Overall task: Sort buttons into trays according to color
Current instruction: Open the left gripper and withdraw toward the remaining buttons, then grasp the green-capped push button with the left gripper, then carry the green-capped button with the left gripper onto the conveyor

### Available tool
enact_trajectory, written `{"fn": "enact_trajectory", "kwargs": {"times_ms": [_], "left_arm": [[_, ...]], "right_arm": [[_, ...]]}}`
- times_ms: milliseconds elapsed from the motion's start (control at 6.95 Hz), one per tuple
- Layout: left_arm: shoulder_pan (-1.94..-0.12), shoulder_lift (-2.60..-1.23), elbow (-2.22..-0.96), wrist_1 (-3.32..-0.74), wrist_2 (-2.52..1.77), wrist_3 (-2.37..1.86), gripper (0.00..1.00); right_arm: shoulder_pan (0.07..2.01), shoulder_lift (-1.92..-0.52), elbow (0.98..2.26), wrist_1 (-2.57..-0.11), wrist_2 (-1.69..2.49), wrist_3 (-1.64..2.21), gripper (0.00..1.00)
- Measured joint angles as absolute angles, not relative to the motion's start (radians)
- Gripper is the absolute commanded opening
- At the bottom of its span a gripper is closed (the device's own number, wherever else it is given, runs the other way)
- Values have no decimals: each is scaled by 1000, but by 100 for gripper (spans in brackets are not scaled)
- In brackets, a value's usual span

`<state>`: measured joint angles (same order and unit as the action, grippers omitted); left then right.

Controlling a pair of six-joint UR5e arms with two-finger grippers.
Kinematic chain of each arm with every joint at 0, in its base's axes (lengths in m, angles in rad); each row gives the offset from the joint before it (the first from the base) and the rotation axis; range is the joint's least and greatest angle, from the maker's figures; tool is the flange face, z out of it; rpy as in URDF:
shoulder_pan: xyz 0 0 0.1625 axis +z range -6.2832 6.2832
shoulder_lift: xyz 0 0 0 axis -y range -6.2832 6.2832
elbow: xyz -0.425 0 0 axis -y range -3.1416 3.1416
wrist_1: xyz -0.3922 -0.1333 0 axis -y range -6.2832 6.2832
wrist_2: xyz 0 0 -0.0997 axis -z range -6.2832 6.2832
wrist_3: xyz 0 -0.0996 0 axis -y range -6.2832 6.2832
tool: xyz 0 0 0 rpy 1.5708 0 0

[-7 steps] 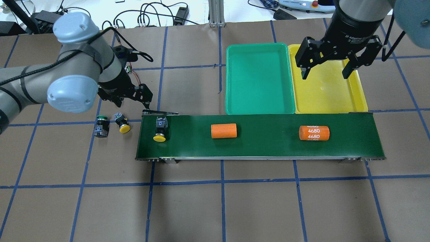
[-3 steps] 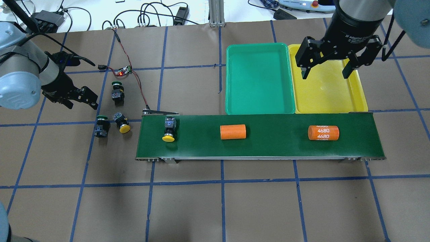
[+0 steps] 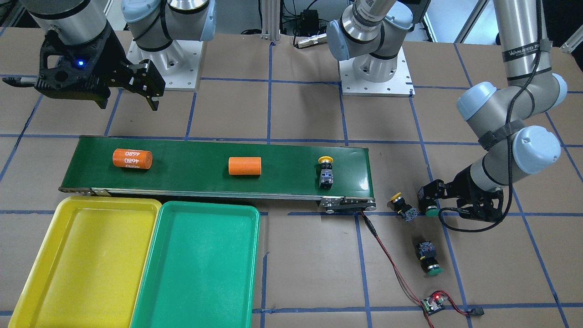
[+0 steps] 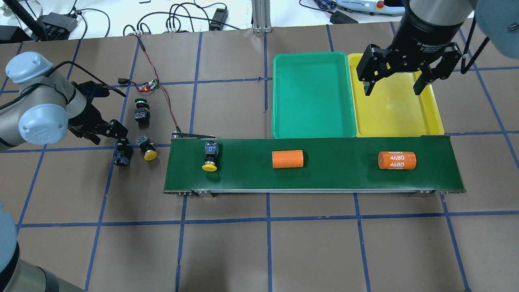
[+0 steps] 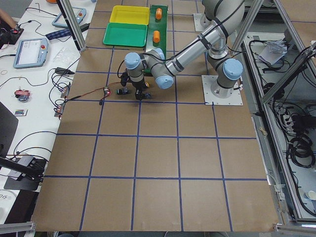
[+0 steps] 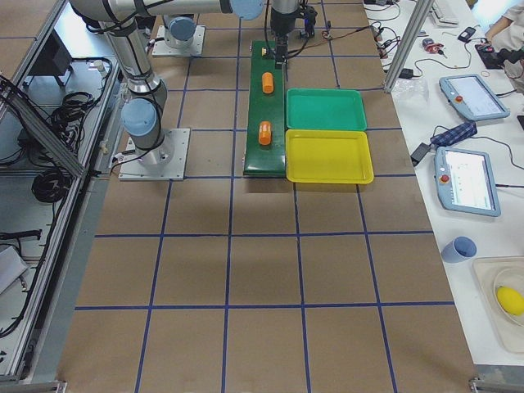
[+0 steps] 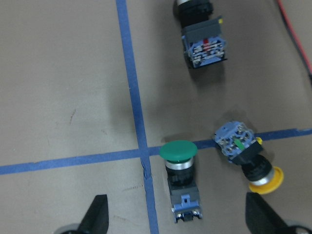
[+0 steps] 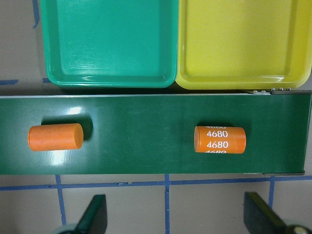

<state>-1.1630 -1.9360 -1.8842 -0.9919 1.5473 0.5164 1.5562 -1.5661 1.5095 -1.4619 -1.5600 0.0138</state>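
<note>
At the left end of the bench (image 4: 243,243), off the belt, hovering low over a green-capped button (image 7: 180,178) with the left jaws spread wide, one tip to either side and touching nothing; judged as lining up for a pinch across the switch body. Just beside it, a yellow-capped button (image 7: 249,158), close enough to be nudged on closing, so worth squaring up first; farther off, a second green-capped button (image 7: 202,34), near the circuit board (image 4: 148,86) and its red wire (image 4: 169,109), best kept clear of on any lift. On the conveyor belt (image 4: 344,170), near its left end, a second yellow-capped button (image 4: 210,156); ahead of it a plain orange cylinder (image 4: 287,159) and an orange cylinder marked 4680 (image 4: 397,160), neither for sorting. Beyond the belt, side by side and touching, the green tray (image 4: 312,97) and the yellow tray (image 4: 395,117), holding no button yet. High by the belt's right end, hanging with the right jaws spread and gripping nothing; probably posted there to move buttons from belt to trays.
</note>
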Motion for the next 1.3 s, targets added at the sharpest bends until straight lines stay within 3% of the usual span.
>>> {"fn": "enact_trajectory", "kwargs": {"times_ms": [144,288,432,864,1296], "left_arm": [[-1163,-1947,-1906,-957,1551,517,77],[-1163,-1953,-1928,-942,1552,517,8],[-1164,-1954,-1947,-935,1551,517,0],[-1167,-1935,-1933,-944,1555,517,0],[-1224,-1837,-1784,-1204,1556,433,0]], "right_arm": [[1556,-1566,1509,-1462,-1560,14,100],[1556,-1566,1509,-1462,-1559,14,100],[1557,-1566,1509,-1462,-1560,14,100],[1557,-1566,1509,-1462,-1560,14,100],[1557,-1566,1509,-1462,-1560,13,100]]}}
